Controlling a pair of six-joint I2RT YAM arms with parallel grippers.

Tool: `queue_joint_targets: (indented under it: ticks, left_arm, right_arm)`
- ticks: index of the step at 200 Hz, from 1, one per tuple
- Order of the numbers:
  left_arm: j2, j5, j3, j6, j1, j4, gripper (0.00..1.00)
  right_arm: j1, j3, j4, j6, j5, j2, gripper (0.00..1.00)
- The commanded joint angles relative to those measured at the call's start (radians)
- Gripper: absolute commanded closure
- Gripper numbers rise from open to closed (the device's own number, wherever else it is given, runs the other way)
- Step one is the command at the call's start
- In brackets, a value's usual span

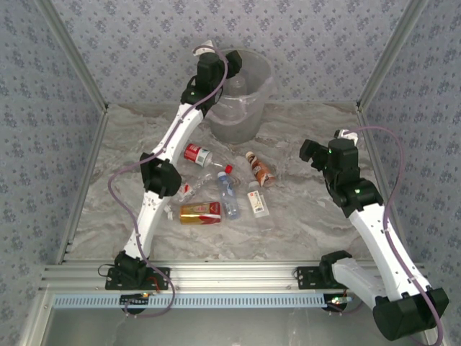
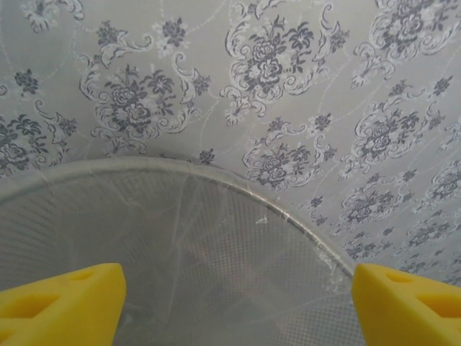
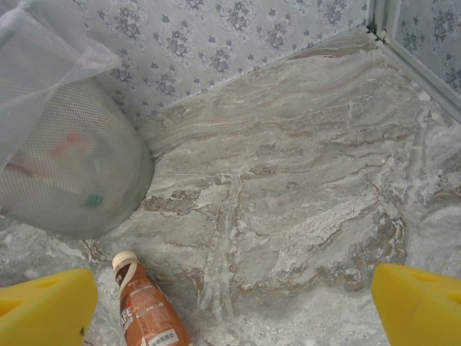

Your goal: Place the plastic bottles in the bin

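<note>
The translucent bin stands at the back of the table, lined with thin clear plastic. My left gripper hovers at its near-left rim, open and empty; in the left wrist view the gripper points nearly level across the bin's top toward the wall. A clear bottle lies inside. Several bottles lie mid-table: red-label, brown, blue-label, clear white-capped, gold-and-red. My right gripper stands open right of the brown bottle, which lies by its left finger.
Patterned walls close off the back and both sides of the marble table. A metal corner post stands at the far right. In the right wrist view the bin shows faint red and green shapes through its wall.
</note>
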Motion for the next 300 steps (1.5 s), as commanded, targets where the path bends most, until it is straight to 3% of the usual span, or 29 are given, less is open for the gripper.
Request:
queue_joint_targets:
  ticks: [1,51,126,191,221,300]
  left_arm:
    - [-0.037,0.019,0.053,-0.035,0.005,-0.058,0.12]
    - [-0.091,0.055,0.058,-0.099,0.007,-0.165,0.01]
    - [-0.187,0.221,-0.023,-0.215,0.066,-0.229,0.01]
    - [-0.245,0.294,0.008,-0.214,0.078,-0.442,0.01]
    - [-0.261,0.272,0.038,-0.178,0.079,-0.578,0.01]
    - [-0.278,0.285,0.037,-0.110,0.062,-0.593,0.01]
  right_arm:
    - [0.005,-0.009,-0.013,0.020,0.036,0.008,0.00]
    - [0.005,-0.016,-0.008,0.033,0.050,0.019,0.00]
    - [0.005,-0.046,0.036,0.033,0.015,0.031,0.00]
    - [0.013,-0.071,0.063,0.027,-0.119,0.099,0.00]
    - [0.037,-0.112,0.069,0.022,-0.141,0.101,0.00]
    - [0.156,-0.182,0.086,0.022,-0.148,0.127,0.00]
